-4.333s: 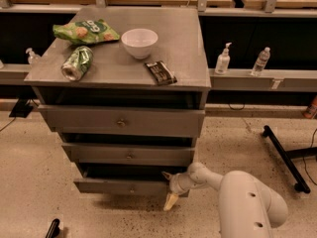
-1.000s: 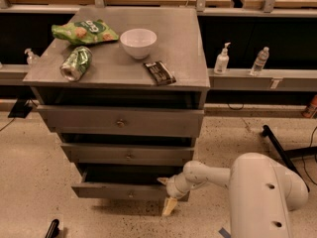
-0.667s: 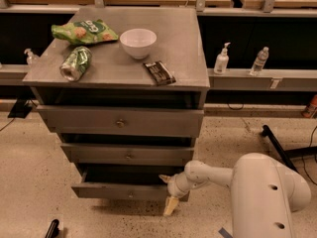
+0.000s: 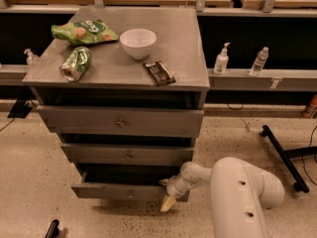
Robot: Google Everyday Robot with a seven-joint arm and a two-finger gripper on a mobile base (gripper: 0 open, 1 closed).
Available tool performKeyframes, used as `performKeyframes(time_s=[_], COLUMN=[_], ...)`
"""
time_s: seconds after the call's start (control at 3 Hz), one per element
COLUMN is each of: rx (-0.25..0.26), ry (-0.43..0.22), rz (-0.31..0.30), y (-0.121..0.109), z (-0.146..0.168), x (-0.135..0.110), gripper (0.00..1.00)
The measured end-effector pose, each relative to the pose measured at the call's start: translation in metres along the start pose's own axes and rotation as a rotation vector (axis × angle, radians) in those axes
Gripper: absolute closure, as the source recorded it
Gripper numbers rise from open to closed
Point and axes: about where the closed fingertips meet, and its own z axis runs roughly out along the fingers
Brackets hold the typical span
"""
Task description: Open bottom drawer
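You had open speckled floor [image 4: 99, 222] at lower left, in front of the cabinet. Your gripper [image 4: 166, 193] sat at lower centre, against the right end of the bottom drawer [image 4: 111, 191]. It was mostly open, not clenched. The drawer stood partway out, stretching left from the gripper.

Arm housing [image 4: 243, 195]: smooth, white, rounded, with two small dark holes. Gripper [image 4: 166, 193]: white base, tan tips, beside the bottom drawer [image 4: 124, 191].
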Motion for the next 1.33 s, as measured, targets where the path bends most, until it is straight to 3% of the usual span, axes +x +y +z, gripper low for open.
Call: performKeyframes(time_s=[0.33, 0.67, 1.0, 1.33], rx=[-0.004, -0.004, -0.004, -0.004], ry=[0.003, 0.003, 0.003, 0.003], rz=[0.008, 0.008, 0.008, 0.008], y=[-0.0012, -0.0012, -0.0012, -0.0012], z=[0.0038, 0.0033, 0.0028, 0.0028], x=[0.0029, 0.0026, 0.0022, 0.0022], gripper=[0.36, 0.34, 0.25, 0.07])
